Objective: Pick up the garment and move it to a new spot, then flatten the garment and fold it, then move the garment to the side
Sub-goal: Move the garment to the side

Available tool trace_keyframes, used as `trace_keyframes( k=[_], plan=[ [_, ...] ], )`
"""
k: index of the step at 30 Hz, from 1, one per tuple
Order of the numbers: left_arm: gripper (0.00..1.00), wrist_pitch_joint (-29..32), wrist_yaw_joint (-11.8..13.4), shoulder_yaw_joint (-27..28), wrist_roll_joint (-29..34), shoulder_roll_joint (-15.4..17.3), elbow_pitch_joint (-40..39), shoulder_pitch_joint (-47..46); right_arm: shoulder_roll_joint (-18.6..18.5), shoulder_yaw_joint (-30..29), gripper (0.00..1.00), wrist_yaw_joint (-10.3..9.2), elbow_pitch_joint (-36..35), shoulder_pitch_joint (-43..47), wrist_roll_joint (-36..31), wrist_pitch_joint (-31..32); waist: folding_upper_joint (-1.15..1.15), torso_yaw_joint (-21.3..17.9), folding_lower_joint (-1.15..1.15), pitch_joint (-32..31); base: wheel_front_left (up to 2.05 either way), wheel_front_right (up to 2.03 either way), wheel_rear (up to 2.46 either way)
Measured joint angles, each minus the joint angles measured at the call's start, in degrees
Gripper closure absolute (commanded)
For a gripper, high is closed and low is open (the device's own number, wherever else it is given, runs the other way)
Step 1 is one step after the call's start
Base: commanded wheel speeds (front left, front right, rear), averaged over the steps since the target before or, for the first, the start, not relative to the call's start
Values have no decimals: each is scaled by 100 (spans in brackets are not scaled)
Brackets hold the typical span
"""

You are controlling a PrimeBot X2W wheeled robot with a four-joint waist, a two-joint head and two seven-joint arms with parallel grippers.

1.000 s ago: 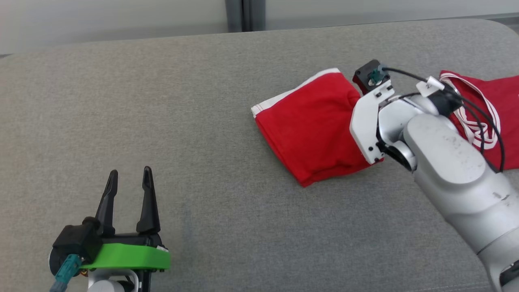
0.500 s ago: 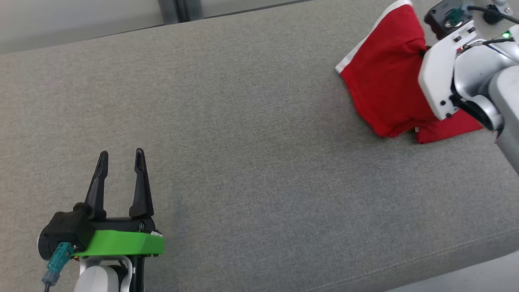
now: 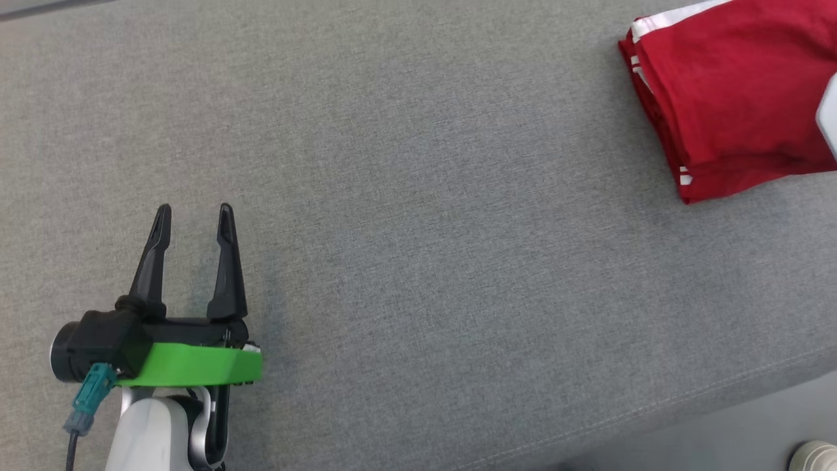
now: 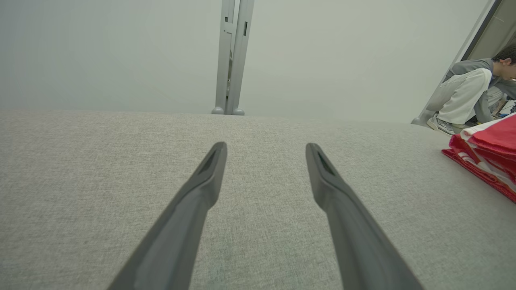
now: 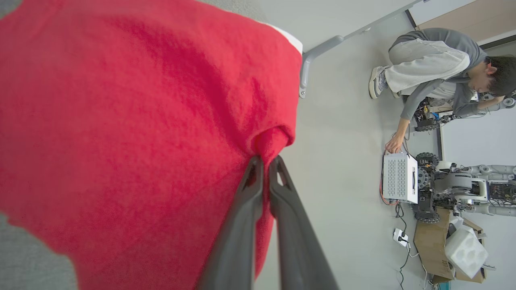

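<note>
The garment [image 3: 732, 98] is red with white trim and lies folded at the far right of the grey fabric surface [image 3: 418, 196]. It also shows at the right edge of the left wrist view, as the garment [image 4: 494, 155]. My right gripper [image 5: 266, 161] is shut, pinching a fold at the edge of the garment [image 5: 141, 141]. A sliver of the pale right arm [image 3: 829, 121] sits over the cloth. My left gripper [image 3: 193, 210] is open and holds nothing, low over bare fabric at the lower left, far from the garment. Its fingers [image 4: 213, 161] are spread wide.
The surface's front edge [image 3: 654, 409] runs along the lower right, with floor below and a shoe [image 3: 814, 454]. A person [image 5: 435, 68] crouches on the floor beside a white box [image 5: 399, 177] and robot parts. A grey post [image 4: 231, 56] stands beyond the far edge.
The head camera has swung down and right, so the front edge now shows. The right arm and the pinched garment have slid to the picture's upper right. The left gripper stays open.
</note>
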Motion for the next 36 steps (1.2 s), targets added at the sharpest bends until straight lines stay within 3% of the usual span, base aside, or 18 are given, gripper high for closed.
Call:
trace_keyframes(
  k=[10,11,12,21,36],
  plan=[
    [0,0,-20,-88,44,1,-89,-319,-67,-866,100,0,757,266,-546,-672,0,299,0,467,0,0,0],
    [0,0,-20,-114,44,1,-89,-341,-58,-972,65,1,857,313,-601,-735,0,341,0,498,0,0,0],
    [0,0,-24,-144,51,1,-87,-373,-23,-1194,0,0,1023,398,-719,-847,0,420,0,546,0,0,0],
    [0,0,-26,-33,-82,0,5,-346,681,-2348,0,0,1189,644,-966,-1689,0,543,0,316,0,0,0],
    [0,-1,146,376,-286,2,288,541,2437,-2858,0,-1,-555,2505,-270,-3331,0,648,0,-1139,0,0,0]
  ],
)
